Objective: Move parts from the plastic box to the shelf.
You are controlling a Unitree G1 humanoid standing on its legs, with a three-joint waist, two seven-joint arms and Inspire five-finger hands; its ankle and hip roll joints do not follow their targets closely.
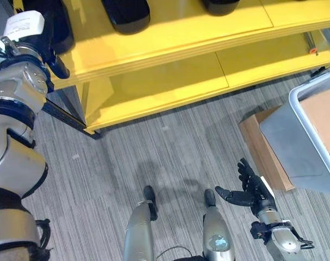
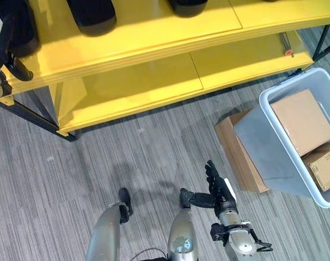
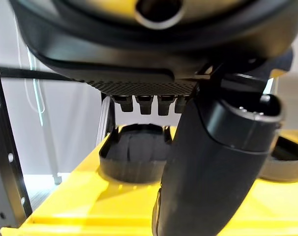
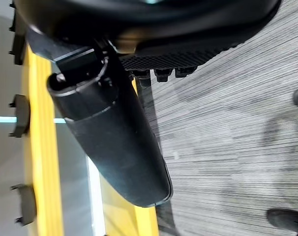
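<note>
My left hand [image 1: 55, 64] is raised at the far left end of the yellow shelf [image 1: 181, 38]. Its fingers [image 3: 149, 104] are straight and hold nothing. Just past them a black part [image 3: 134, 157] rests on the shelf's upper level, beside the hand [image 1: 59, 27]. Two more black parts [image 1: 127, 13] [image 1: 222, 5] lie further right on the same level. The grey plastic box [image 2: 263, 141] stands tilted at the right with two cardboard boxes [image 2: 301, 119] [image 2: 323, 166] inside. Low over the carpet, my right hand [image 1: 252, 193] is open and empty, left of the box.
A flat cardboard box [image 2: 238, 152] lies on the floor against the plastic box. The shelf's lower yellow level [image 1: 165, 87] is bare but for a small tool with an orange tip at the right. A dark metal frame foot [image 1: 72, 117] of the shelf sticks out at floor level on the left.
</note>
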